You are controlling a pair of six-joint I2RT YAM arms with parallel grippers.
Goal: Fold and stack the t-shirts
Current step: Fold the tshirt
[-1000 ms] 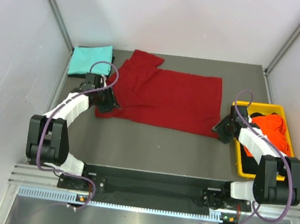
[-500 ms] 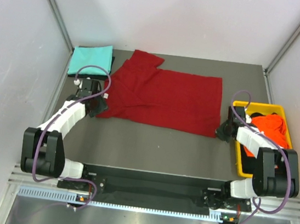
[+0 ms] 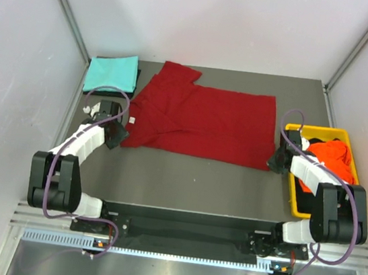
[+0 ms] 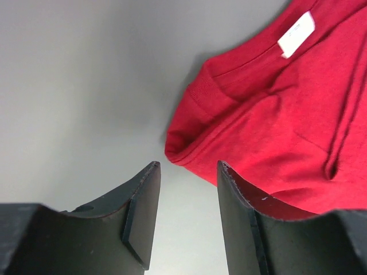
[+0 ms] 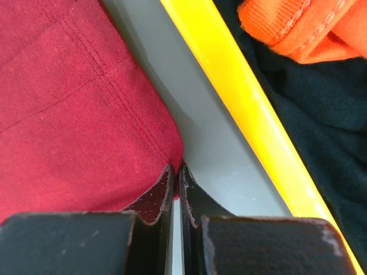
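Observation:
A large dark red t-shirt (image 3: 203, 121) lies spread flat across the middle of the table. My right gripper (image 3: 275, 164) is at its near right corner, shut with the hem corner (image 5: 172, 150) pinched between the fingertips (image 5: 168, 175). My left gripper (image 3: 118, 133) is open just off the shirt's near left corner (image 4: 189, 146), with bare table between its fingers (image 4: 143, 206). A folded teal t-shirt (image 3: 112, 74) rests at the far left. An orange t-shirt (image 3: 334, 159) and a black t-shirt (image 5: 312, 109) lie in the yellow bin.
The yellow plastic bin (image 3: 294, 186) stands at the right edge, its rim (image 5: 229, 80) close beside my right gripper. A white label (image 4: 297, 34) shows on the red shirt's neck area. White walls enclose the table on three sides.
The right gripper has shut on the red shirt's near right corner. The left gripper has drawn back off the shirt's left edge toward the near left and stays open.

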